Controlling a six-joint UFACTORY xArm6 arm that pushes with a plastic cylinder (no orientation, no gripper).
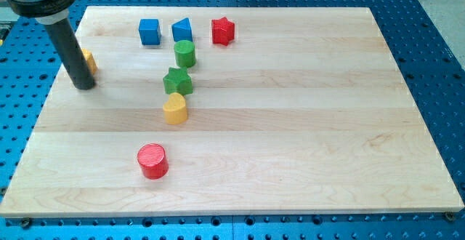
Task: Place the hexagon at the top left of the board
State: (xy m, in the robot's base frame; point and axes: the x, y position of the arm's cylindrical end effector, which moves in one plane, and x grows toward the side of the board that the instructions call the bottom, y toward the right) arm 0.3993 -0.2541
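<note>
A yellow block, the hexagon, lies near the view's left edge of the wooden board, in its upper part. It is mostly hidden behind my dark rod. My tip rests on the board just below and left of the hexagon, touching or almost touching it.
A blue cube, a blue triangle-like block and a red star line the top. Below them stand a green cylinder, a green star, a yellow heart and a red cylinder.
</note>
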